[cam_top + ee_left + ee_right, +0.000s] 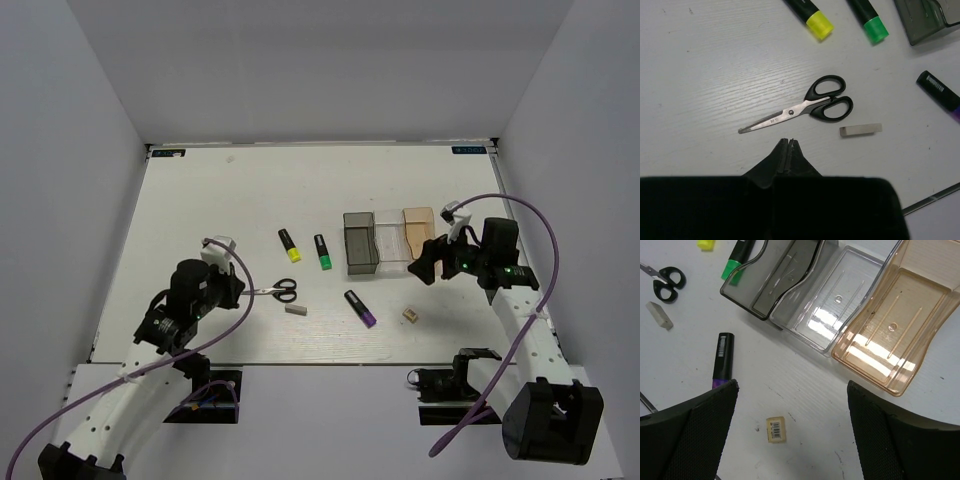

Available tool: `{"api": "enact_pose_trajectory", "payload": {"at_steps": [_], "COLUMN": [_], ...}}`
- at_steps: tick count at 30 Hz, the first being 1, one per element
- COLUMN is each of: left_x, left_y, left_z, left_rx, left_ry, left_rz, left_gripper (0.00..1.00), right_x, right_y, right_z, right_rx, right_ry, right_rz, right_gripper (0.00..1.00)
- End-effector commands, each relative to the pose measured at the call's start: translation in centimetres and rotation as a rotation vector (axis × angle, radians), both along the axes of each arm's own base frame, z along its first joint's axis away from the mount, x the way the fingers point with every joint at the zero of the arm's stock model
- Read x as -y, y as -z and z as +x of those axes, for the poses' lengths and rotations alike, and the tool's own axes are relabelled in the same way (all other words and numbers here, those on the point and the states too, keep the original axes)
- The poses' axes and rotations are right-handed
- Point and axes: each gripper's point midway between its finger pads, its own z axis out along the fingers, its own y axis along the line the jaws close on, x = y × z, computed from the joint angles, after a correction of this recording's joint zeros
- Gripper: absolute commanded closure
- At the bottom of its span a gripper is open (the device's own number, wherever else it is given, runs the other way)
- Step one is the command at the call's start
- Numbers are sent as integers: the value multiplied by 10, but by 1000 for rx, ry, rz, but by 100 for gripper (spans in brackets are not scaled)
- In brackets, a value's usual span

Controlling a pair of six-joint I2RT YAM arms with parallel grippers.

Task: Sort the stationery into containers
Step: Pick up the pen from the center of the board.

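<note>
The scissors (280, 291) lie closed on the table, just beyond my shut, empty left gripper (789, 141). The grey block (860, 130) lies to the right of the scissors (805, 106). The yellow highlighter (289, 245) and green highlighter (322, 252) lie farther back, and the purple highlighter (361, 308) lies mid-table. My right gripper (792, 387) is open and empty, hovering behind the tan cube (775, 429). The dark container (775, 280), clear container (835, 300) and tan-orange container (895, 325) stand joined in a row, all empty.
White walls enclose the table on the left, back and right. A purple cable (520, 215) loops from the right arm, and another (225, 330) trails from the left arm over the table's near edge.
</note>
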Motion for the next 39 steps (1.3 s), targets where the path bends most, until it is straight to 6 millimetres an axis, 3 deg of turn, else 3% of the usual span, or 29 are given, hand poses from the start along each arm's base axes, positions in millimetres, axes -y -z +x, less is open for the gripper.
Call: {"api": "enact_pose_trajectory", "payload": {"at_steps": [1,2,3,4,5,6,7,8,9,11,12,14,15,16,17,18,19,20,22,23,24,25,26,28,39], "left_x": [11,14,17,18,18,18,23,23,26,35,45,53,62,63,67,77,72,87,96,102,107,103,107,111,109], "left_y": [0,-2,3,2,-5,13,1,1,19,8,26,9,18,21,33,22,23,23,23,33,25,31,37,28,78], "left_z": [7,10,15,19,26,31,41,47,52,68,69,91,101,104,116,123,126,141,150,155,165,160,168,178,172], "left_rx": [-21,-27,-78,-93,-99,-176,-161,-177,-247,-243,-300,-254,-271,-277,-290,-288,-292,-294,-281,-307,-294,-327,-337,-336,-485], "left_ry": [21,15,11,-3,-49,-73,-77,-123,-140,-181,-183,-215,-233,-274,-318,-348,-387,-389,-390,-397,-408,-431,-444,-471,-561], "left_rz": [-38,-56,-47,-50,-73,-40,-56,-79,-57,-94,-60,-49,-1,28,86,67,120,140,155,176,163,191,207,196,164], "left_gripper": [100,100,100,100,100,93,83,68,43,33,29,29,29,34,34,36,36,36,36,34,34,34,33,32,32], "right_x": [4,3,-1,-2,-3,-5,-4,-3,-2,0,0,4,6,8,9,11,12,13,14,16,16,16,17,18,22], "right_y": [-8,-9,-11,-13,-14,-17,-15,-16,-18,-20,-22,-22,-21,-19,-19,-19,-17,-18,-16,-15,-15,-16,-16,-18,-17], "right_z": [-1,0,-1,-1,-1,-1,-2,1,3,4,4,8,8,10,10,12,11,12,12,12,11,11,11,12,12], "right_rx": [47,52,53,50,41,51,52,59,68,68,63,45,31,27,20,14,5,1,-7,-11,-15,-14,-14,-2,-5], "right_ry": [-32,-30,-46,-40,-32,-37,-28,-6,5,14,22,59,75,89,96,110,113,116,122,128,127,130,136,137,148], "right_rz": [-48,-39,-21,-15,1,11,10,13,8,-1,0,-8,-4,-15,-21,-28,-33,-36,-44,-50,-51,-52,-57,-58,-75], "right_gripper": [10,46,95,100,100,100,92,54,10,10,26,78,95,100,100,94,81,79,75,74,74,72,72,70,69]}}
